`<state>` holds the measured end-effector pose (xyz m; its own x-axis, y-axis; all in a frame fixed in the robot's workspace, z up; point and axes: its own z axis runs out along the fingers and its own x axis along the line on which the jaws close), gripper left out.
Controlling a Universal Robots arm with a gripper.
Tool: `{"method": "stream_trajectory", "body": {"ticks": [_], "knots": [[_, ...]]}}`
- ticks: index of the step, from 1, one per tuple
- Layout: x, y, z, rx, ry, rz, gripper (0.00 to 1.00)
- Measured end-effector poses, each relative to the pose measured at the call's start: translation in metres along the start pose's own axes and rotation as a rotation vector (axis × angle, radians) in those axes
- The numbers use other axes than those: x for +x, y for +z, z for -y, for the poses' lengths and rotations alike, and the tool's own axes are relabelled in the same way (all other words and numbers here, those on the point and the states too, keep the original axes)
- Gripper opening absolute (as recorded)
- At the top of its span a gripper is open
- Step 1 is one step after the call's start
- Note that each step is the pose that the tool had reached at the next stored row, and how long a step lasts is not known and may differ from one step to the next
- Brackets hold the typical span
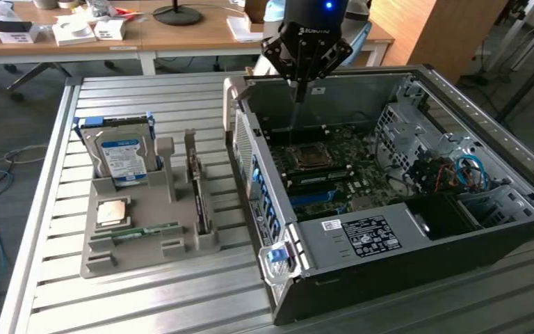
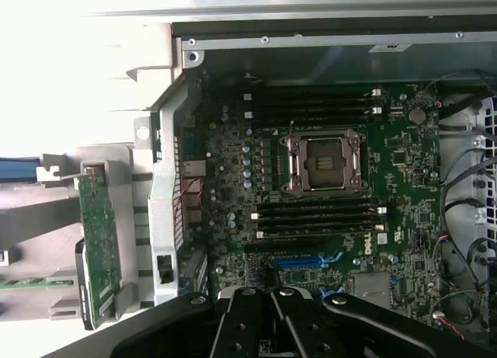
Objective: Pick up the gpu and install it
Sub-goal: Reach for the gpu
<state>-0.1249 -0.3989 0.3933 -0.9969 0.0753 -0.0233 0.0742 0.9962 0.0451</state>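
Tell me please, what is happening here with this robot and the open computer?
The robot arm hangs above the open computer case, over the motherboard, with its jaws shut and nothing between them. The gpu is not yet picked up: it stands on edge in the grey holder on the table, near the hard drive.

On the surface (image 1: 156,292), the holder tray (image 1: 100,261) carrying the upright gpu (image 1: 198,191) and hard drive (image 1: 123,156) sits at the exterior view's left of the computer case (image 1: 416,285), with the pincer (image 1: 297,82) above the case's far end.
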Motion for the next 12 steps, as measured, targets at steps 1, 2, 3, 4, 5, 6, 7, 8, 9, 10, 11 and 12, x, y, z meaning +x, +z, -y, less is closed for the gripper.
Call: {"method": "stream_trajectory", "body": {"ticks": [1,2,3,4,5,6,7,8,9,10,11,12], "knots": [[0.001,0.0,0.0,0.0,0.0,0.0,0.11],[0.001,0.0,0.0001,0.0,0.0,0.0,0.11],[0.002,0.0,0.0001,0.0,0.0,0.0,0.11],[0.003,-0.0001,0.0002,0.0,0.0,0.0,0.11],[0.003,-0.0001,0.0003,0.0,0.0,0.0,0.11],[0.004,-0.0001,0.0003,0.0001,0.0,0.0,0.11],[0.005,-0.0001,0.0004,-0.0001,0.0,0.0001,0.11],[0.006,-0.0002,0.0005,0.0,0.0,0.0,0.11],[0.007,-0.0002,0.0006,0.0,0.0,0.0,0.11],[0.009,-0.0002,0.0006,0.0,0.0,-0.0001,0.11],[0.01,-0.0003,0.0007,0.0,0.0,0.0,0.11],[0.011,-0.0003,0.0008,0.0,0.0,0.0,0.11]]}}
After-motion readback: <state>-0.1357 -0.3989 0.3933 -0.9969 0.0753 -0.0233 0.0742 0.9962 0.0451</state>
